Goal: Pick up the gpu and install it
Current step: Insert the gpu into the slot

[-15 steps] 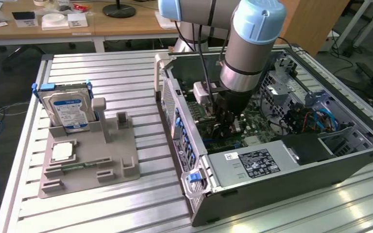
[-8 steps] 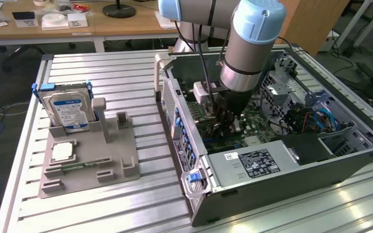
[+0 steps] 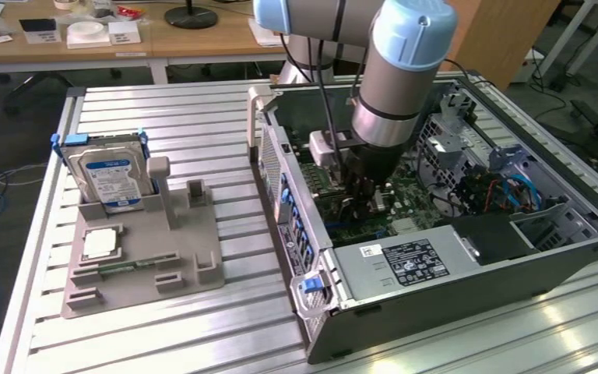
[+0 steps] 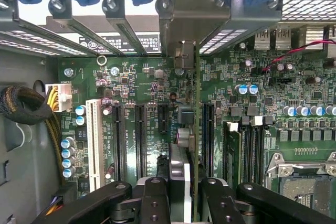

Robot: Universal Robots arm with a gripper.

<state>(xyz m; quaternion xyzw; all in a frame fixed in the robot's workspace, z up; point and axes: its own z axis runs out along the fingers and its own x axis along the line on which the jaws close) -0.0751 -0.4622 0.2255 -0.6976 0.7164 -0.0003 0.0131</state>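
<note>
My gripper (image 3: 366, 199) reaches down into the open computer case (image 3: 548, 195), low over the green motherboard (image 4: 142, 77). In the wrist view the gpu (image 4: 185, 129) shows edge-on as a thin dark card, upright between the black fingers (image 4: 152, 195). The gripper (image 4: 185, 187) is shut on it. Its pale metal bracket (image 4: 181, 19) stands against the case's rear slot openings, among the blue clips. The card's lower edge runs in line with the black expansion slots (image 4: 140, 135). Whether it sits fully in a slot I cannot tell.
On the slatted table, at the exterior view's left, a grey fixture (image 3: 190, 265) holds the silver hard drive (image 3: 112, 175), a processor chip (image 3: 102, 243) and a green memory stick (image 3: 122, 267). The power supply (image 3: 403, 261) and cables (image 3: 507, 191) crowd the case.
</note>
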